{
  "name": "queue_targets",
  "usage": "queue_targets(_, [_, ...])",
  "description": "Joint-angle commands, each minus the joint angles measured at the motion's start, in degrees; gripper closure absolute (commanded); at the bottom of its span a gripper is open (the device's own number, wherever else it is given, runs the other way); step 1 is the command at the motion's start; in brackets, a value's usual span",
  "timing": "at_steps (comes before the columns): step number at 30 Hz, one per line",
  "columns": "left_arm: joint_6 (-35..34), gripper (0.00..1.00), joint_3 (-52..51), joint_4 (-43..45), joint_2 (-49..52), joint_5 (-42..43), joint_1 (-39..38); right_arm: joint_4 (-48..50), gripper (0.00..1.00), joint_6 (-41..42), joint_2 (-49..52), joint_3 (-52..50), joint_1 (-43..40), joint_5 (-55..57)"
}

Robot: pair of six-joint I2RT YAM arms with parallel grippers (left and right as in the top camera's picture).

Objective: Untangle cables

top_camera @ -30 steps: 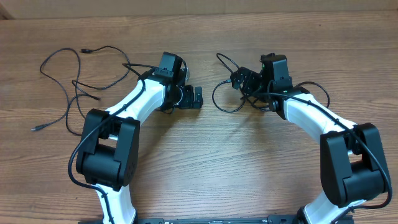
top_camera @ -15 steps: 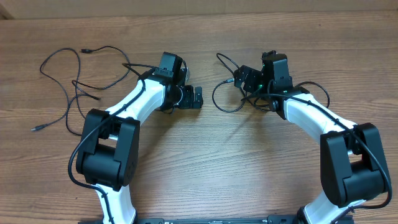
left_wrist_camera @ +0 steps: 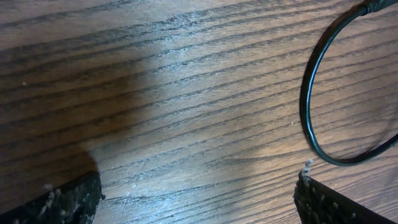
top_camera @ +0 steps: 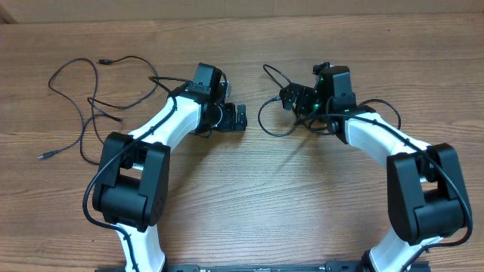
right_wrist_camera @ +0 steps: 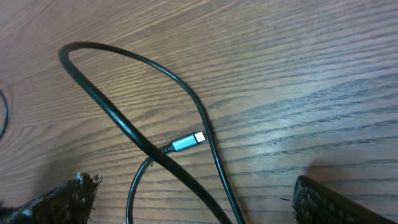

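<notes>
Setting, seen from above and close up. A wooden tabletop [top_camera: 249, 196] fills nearly the whole overhead view, its brown surface marked by fine dark grain running lengthwise from side to side. Along the far edge lies a narrow, paler tan strip [top_camera: 302, 6]; what it belongs to cannot be told. Lighting is even and diffuse. Close up, the grain shows a pale sheen, with soft shadow patches on the wood.

Even, fairly bright light covers the brown wood-grain table [top_camera: 249, 196] overhead (only soft shadows beside the white-and-black robot arms [top_camera: 170, 117]), while the left wrist view has a broad dark shadow at left.
</notes>
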Motion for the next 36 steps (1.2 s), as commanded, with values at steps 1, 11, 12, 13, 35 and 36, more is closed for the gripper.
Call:
queue_targets(1, [0.83,0.00,-2.03,-0.26,2.34,-1.60,-0.11,0.46,0.00,-1.18,1.66,-0.22,-2.82,-6.38])
queue_targets(11, [0.83,0.01,-2.03,-0.20,2.34,-1.60,-0.11,-3.98,0.00,4.92,5.11,1.22,-7.26,-18.78])
queue_targets(12, [0.81,0.00,-2.03,-0.20,2.34,-1.57,-0.11,-4.04,0.00,5.33,5.46,1.22,-7.26,-19.47])
queue_targets(13, [0.81,0.00,-2.03,-0.20,2.34,-1.57,-0.11,-4.02,0.00,5.33,5.77,1.22,-7.26,-20.74])
queue_targets(35, [0.81,0.00,-2.03,0.42,2.34,-1.57,-0.11,-5.77,0.00,13.05,8.59,1.18,-3.69,-26.23])
queue_targets(36, [0.81,0.01,-2.03,0.42,2.34,-1.57,-0.11,-5.84,0.00,13.05,8.59,1.18,-3.13,-26.23])
